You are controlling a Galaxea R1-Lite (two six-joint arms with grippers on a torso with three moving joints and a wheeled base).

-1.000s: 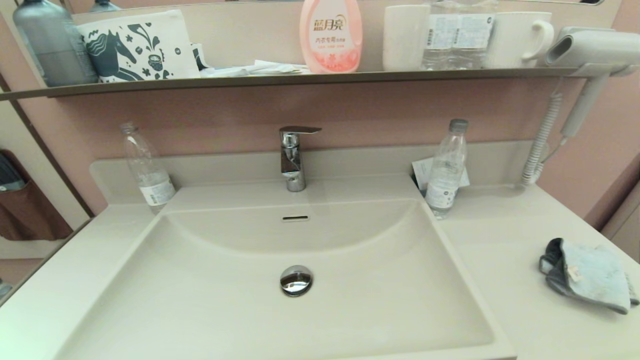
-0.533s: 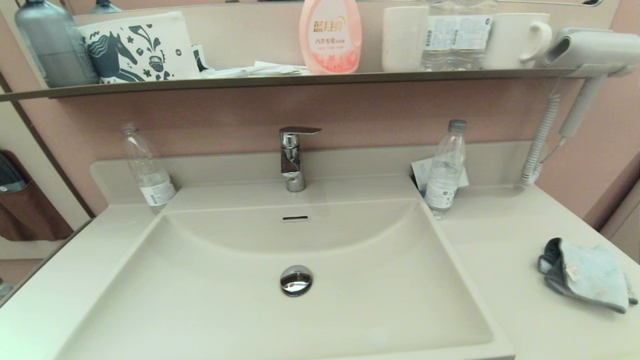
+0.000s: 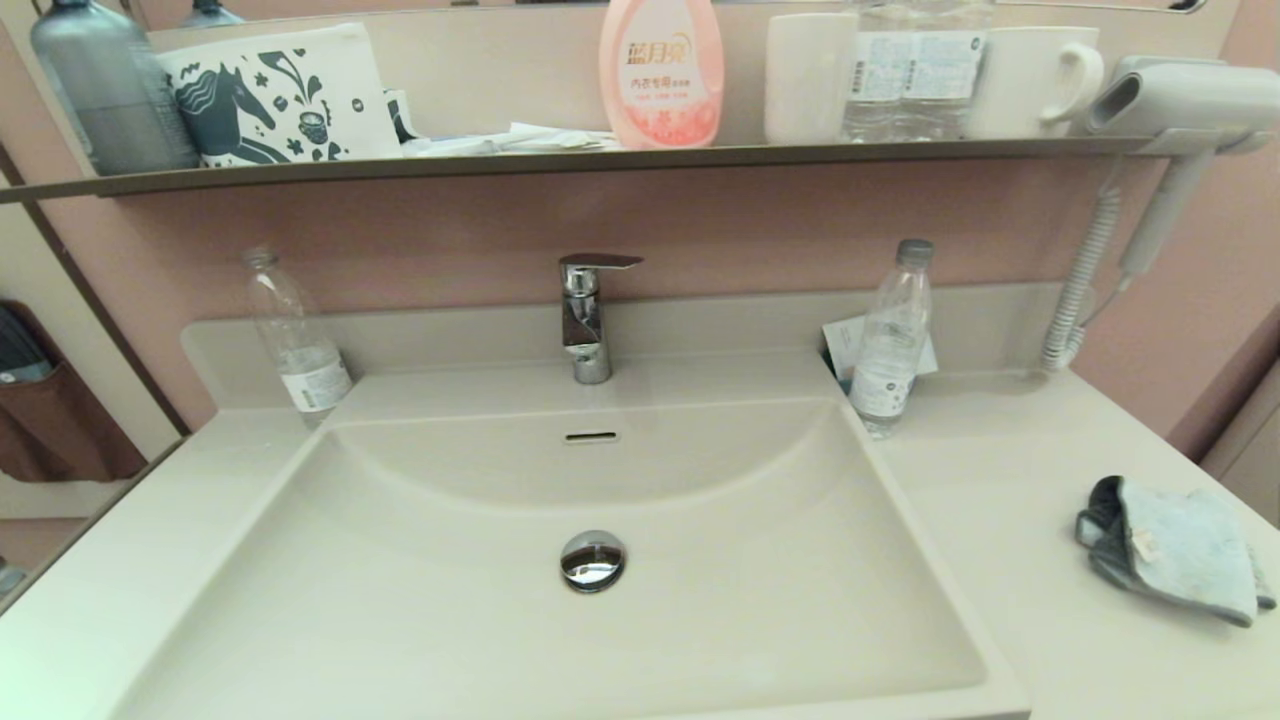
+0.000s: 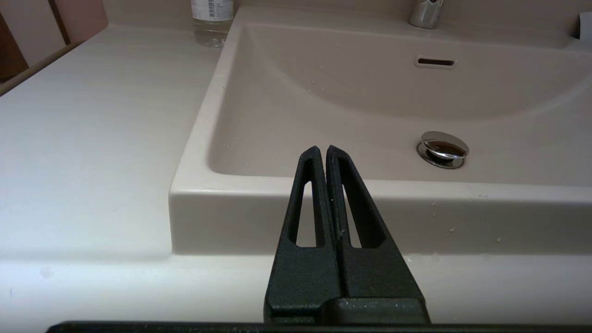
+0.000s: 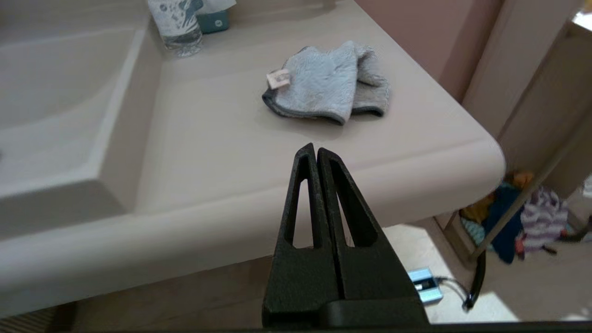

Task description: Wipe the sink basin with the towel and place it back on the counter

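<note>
**Inventory: washstand, towel at rest, left hand parked, right hand moving**

Towel (image 3: pixel 1170 550): small soft light-blue cloth with dark grey reverse and small white tag, lying crumpled on the right-hand part of the bench, near its outer edge and well apart from the basin. Nothing touches it.

Sink basin (image 3: pixel 700 620): large rectangular cream-white bowl with sloped sides, round chrome drain plug (image 3: pixel 592 560) at its middle, narrow overflow slot (image 3: pixel 591 436) in the back wall. A few water droplets show on its walls in the left wrist view.

Bench (image 3: pixel 1000 480): smooth cream-white vanity top with low raised back edge, same colour as the basin.

Left hand (image 4: pixel 321 149): black, fingers pressed together, holding nothing; it hangs in front of the basin's front rim, left of the drain plug.

Right hand (image 5: pixel 311 147): black, fingers pressed together, holding nothing; it hangs off the bench's front edge, short of the towel, pointing towards it.

Other items: chrome tap (image 3: pixel 587 315) behind the basin; clear plastic bottle (image 3: pixel 297 338) at the basin's back left corner; second clear plastic bottle with grey cap (image 3: pixel 893 338) at its back right corner; wall shelf (image 3: pixel 500 165) above, carrying a pink detergent bottle (image 3: pixel 661 70) and white mugs; white hairdryer (image 3: pixel 1180 95) on the right wall.
</note>
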